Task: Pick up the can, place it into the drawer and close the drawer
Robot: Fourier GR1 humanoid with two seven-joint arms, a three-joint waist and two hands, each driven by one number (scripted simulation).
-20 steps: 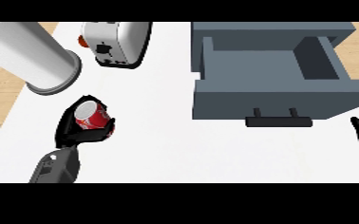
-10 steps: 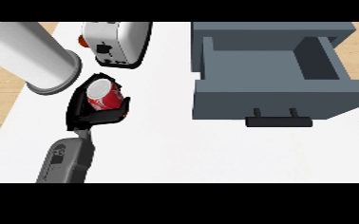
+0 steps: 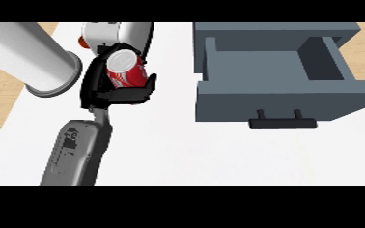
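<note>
The left hand [image 3: 107, 94] is clamped on the can [image 3: 127, 75], black fingers curled round its red body, at about 10 o'clock in the view and apparently lifted off the white surface [image 3: 185, 149]. The right hand does not show.

The open drawer [image 3: 271, 99] lies well apart, toward 3 o'clock from the can. Its near side wall stands between the two. If the can crosses too low, its base is likely to strike that wall or catch the rim. If it then lands leaning on the edge, the drawer may not shut when the handle [image 3: 283, 123] is pushed.

The start is crowded too. A white appliance [image 3: 118, 31] sits just beside the hand at 12 o'clock, and a big pale cylinder [image 3: 32, 58] lies near at 9 o'clock. A swing in either direction could knock them.

The can is tilted. Its silver lid points toward 11 o'clock and partly up at the head view, and its base points toward 5 o'clock, so the long axis runs along that line. Released at this lean, it would probably topple and roll inside the drawer.
</note>
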